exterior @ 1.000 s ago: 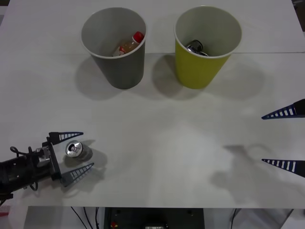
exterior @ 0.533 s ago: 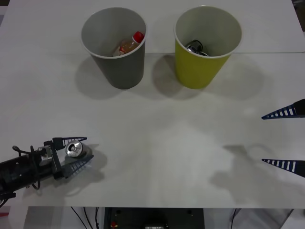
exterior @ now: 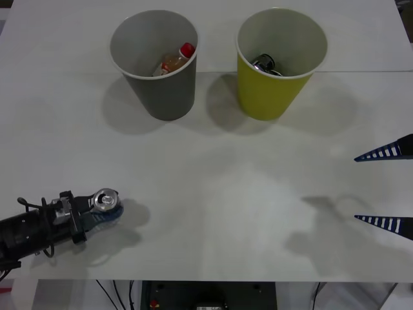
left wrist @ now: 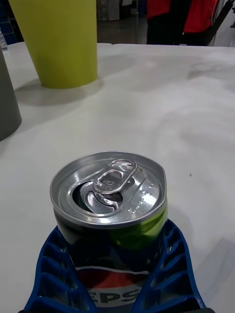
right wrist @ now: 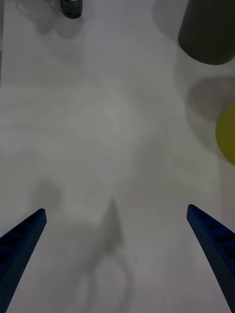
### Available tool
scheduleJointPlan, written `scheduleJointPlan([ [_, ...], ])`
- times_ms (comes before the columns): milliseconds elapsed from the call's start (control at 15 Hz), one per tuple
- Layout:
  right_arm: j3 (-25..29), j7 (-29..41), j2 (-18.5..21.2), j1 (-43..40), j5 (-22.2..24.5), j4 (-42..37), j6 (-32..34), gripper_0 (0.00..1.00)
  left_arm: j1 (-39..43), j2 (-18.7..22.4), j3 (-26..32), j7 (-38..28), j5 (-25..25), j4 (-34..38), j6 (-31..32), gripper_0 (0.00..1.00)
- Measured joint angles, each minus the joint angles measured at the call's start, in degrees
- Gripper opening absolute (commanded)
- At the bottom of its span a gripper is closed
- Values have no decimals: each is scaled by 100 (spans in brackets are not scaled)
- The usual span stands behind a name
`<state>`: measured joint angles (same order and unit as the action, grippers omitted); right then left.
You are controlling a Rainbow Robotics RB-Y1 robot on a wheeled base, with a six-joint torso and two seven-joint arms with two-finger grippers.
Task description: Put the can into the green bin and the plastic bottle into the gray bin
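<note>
A silver-topped can (exterior: 105,201) sits at the table's front left with my left gripper (exterior: 103,212) shut on it. In the left wrist view the blue fingers (left wrist: 172,266) wrap both sides of the can (left wrist: 110,190), whose pull-tab top faces the camera. Another can (exterior: 264,64) lies inside the green bin (exterior: 258,97) at the back right. The plastic bottle (exterior: 176,60), red-capped, lies in the gray bin (exterior: 169,97) at the back left. My right gripper (exterior: 386,188) is open at the right edge, well clear of everything.
The two bins stand side by side at the back, with a narrow gap between them. The white table's (exterior: 219,181) front edge runs just below my left arm. In the right wrist view the gray bin (right wrist: 208,34) and green bin (right wrist: 227,132) show beyond my open right gripper (right wrist: 117,254).
My left gripper's fingers have drawn together from either side of the can and now clamp it. The can's top has shifted slightly right. The right arm has not moved.
</note>
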<state>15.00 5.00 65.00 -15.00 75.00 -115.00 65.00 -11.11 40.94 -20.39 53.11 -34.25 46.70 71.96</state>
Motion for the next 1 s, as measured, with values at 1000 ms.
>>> scheduleJointPlan([
  [1000, 0, 0, 0, 0, 0, 1, 0, 100, 56, 837, 760, -3851, -1749, 2789, -1572, 0],
])
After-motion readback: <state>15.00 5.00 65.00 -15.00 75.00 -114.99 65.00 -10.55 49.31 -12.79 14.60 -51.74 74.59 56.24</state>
